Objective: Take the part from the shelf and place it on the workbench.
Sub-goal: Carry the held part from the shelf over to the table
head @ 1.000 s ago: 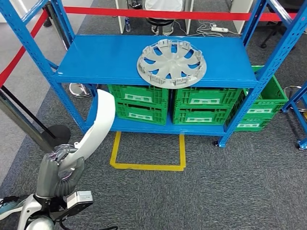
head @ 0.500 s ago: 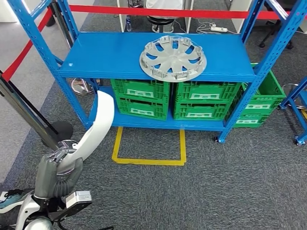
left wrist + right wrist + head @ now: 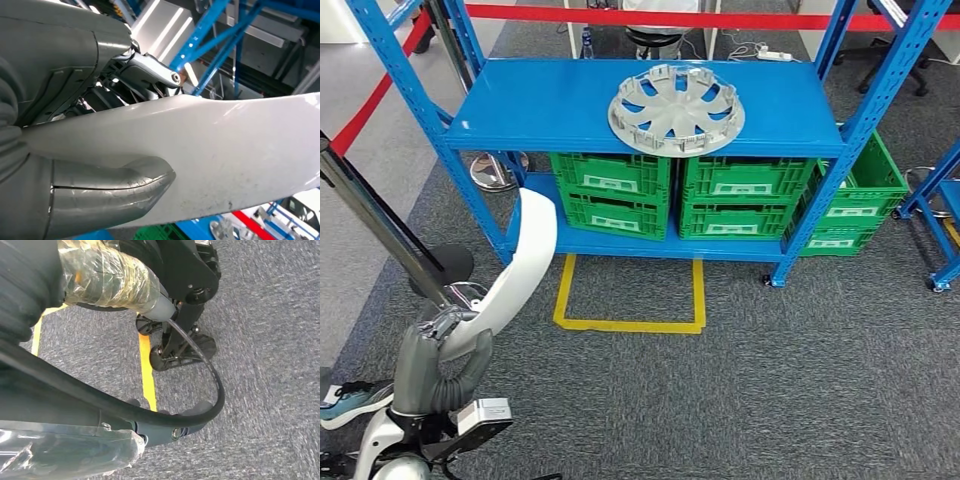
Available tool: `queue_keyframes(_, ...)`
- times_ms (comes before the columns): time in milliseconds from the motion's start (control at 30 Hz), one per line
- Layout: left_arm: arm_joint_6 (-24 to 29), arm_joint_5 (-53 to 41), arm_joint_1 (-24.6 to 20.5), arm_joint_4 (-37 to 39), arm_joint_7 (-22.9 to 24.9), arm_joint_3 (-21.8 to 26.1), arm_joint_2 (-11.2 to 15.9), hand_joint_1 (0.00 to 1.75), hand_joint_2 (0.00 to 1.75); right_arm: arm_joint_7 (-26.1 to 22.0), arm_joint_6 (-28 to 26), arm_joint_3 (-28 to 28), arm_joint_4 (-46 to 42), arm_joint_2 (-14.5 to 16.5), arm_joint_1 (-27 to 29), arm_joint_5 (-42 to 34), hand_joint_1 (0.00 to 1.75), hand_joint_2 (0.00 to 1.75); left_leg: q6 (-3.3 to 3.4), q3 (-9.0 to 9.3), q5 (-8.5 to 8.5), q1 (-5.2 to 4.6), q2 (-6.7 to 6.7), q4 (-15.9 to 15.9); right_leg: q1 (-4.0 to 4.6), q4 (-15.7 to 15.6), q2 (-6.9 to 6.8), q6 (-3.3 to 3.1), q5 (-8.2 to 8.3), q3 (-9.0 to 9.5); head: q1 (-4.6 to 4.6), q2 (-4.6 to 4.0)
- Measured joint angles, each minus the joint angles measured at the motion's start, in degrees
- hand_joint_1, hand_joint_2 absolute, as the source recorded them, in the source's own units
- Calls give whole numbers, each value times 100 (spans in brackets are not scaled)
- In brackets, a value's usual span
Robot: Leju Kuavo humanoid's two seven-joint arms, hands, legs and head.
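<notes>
shelf (image 3: pixel 546 110) drifts a bit in the head view over the last second, so that's the camera moving while the left hand (image 3: pixel 444 365) keeps its grip on the white part (image 3: pixel 518 270), already off the shelf. left wrist view shows the thumb (image 3: pixel 113 187) pressed on it; can't tell the right hand's state.

Hubcap (image 3: pixel 675 109) on blue shelf (image 3: pixel 546 110)

Grey ribbed left hand (image 3: pixel 441 365), silver arm
</notes>
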Motion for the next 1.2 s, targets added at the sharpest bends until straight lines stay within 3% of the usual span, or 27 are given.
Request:
queue_keyframes(100, 2, 1, 2, -2, -1, 1, -2, 175, 175, -25, -21, -1, 9, -1, -5, 17, 0, 175, 100, -71, 123, 5, 15, -44, -17, 48, 5, 102, -20, -72, 5, 0)
queue_keyframes(167, 1, 4, -4, -8, -2, 1, -3, 175, 175, -51, -39, -3, 22, -2, -15, 24, 0, 175, 166, -148, 221, 28, 35, -78, -26, 428, 19, 149, -352, -252, 27, 0)
queue_keyframes(233, 1, 13, -3, -11, -3, 4, -3, 175, 175, -81, -52, -12, 40, -5, -26, 34, 0, 175, 193, -266, 300, 20, 45, -72, -38, 1181, 22, 187, -814, -526, 43, 0)
queue_keyframes(267, 1, 20, -1, -11, -3, 4, -3, 175, 175, -92, -58, -23, 52, -7, -31, 39, 0, 175, 191, -324, 340, 17, 47, -66, -42, 1485, 22, 201, -953, -605, 42, 0)
queue_keyframes(300, 1, 28, 0, -11, -4, 4, -3, 175, 175, -101, -65, -38, 64, -9, -36, 45, 0, 175, 185, -378, 378, 15, 48, -59, -43, 1600, 22, 209, -990, -587, 43, 0)
queue_keyframes(333, 1, 37, 1, -11, -4, 4, -3, 175, 175, -108, -71, -53, 76, -12, -41, 49, 0, 175, 174, -422, 408, 15, 47, -48, -45, 1465, 21, 211, -916, -447, 43, 0)
queue_keyframes(433, 1, 53, -1, -11, -8, 5, -2, 175, 175, -121, -80, -87, 101, -23, -69, 61, 0, 175, 115, -513, 473, 4, 42, 7, -54, 229, 31, 185, -515, 345, 40, 0)
queue_keyframes(467, 1, 55, -3, -12, -12, 6, -2, 175, 175, -124, -81, -93, 109, -26, -81, 64, 0, 175, 88, -533, 492, -6, 42, 27, -53, -48, 36, 165, -455, 497, 34, 0)
queue_keyframes(600, 1, 57, 0, -13, -24, 2, -1, 175, 175, -131, -89, -132, 153, -32, -93, 76, 0, 175, -37, -589, 526, -5, 28, 76, -44, -159, 26, 29, -357, 492, 26, 0)
queue_keyframes(633, 1, 58, 1, -13, -24, 3, 0, 175, 175, -132, -92, -142, 159, -34, -100, 77, 0, 175, -76, -644, 416, 3, 19, 179, -52, -164, 15, -17, -311, 469, 21, 0)
queue_keyframes(700, 1, 60, 2, -13, -25, 5, 5, 175, 175, -135, -95, -148, 170, -37, -115, 78, 0, 175, -144, -869, -20, 23, 6, 732, -61, -165, 2, -80, -217, 402, 1, 0)
queue_keyframes(767, 1, 60, 3, -13, -25, 6, 10, 175, 175, -139, -95, -149, 180, -37, -119, 78, 0, 175, -182, -1115, -428, 39, 5, 1492, -52, -140, -3, -95, -145, 293, -4, 0)
queue_keyframes(800, 1, 60, 4, -13, -25, 6, 10, 175, 175, -140, -95, -149, 184, -37, -118, 78, 0, 175, -185, -1146, -494, 42, 5, 1692, -47, -121, -5, -94, -120, 239, -3, 0)
queue_keyframes(833, 1, 60, 4, -13, -25, 6, 11, 175, 175, -140, -95, -149, 185, -37, -118, 78, 0, 175, -178, -1064, -450, 44, 5, 1662, -42, -99, -6, -93, -99, 189, -4, 0)
queue_keyframes(867, 1, 60, 4, -13, -24, 7, 11, 175, 175, -140, -95, -150, 185, -37, -119, 78, 0, 175, -161, -872, -316, 45, 5, 1400, -36, -80, -4, -89, -82, 149, -4, 0)
queue_keyframes(933, 1, 60, -2, -13, -24, 6, 13, 175, 175, -140, -95, -150, 187, -37, -123, 78, 0, 175, -88, -335, -19, 33, 3, 543, -14, -48, 4, -69, -51, 101, -3, 0)
queue_keyframes(1000, 2, 60, -8, -13, -26, 5, 13, 175, 175, -140, -95, -149, 191, -37, -127, 78, 0, 175, -15, -64, 93, 10, 2, 38, 5, -28, 6, -21, -13, 62, 1, 0)
queue_keyframes(1100, 1, 60, -3, -13, -28, 6, 12, 175, 175, -140, -95, -150, 192, -38, -126, 78, 0, 175, 71, -111, 168, 3, 8, -32, -4, -13, 4, 79, 32, 4, 2, 0)
queue_keyframes(1167, 1, 60, -8, -13, -31, 5, 13, 175, 175, -143, -95, -154, 192, -42, -127, 78, 0, 175, 134, -177, 262, 29, 26, -70, -12, 195, 15, 137, -183, -122, 19, 0)
queue_keyframes(1200, 1, 60, -9, -13, -33, 7, 13, 175, 175, -144, -95, -156, 193, -44, -128, 78, 0, 175, 156, -226, 306, 36, 38, -77, -24, 483, 21, 161, -412, -246, 28, 0)
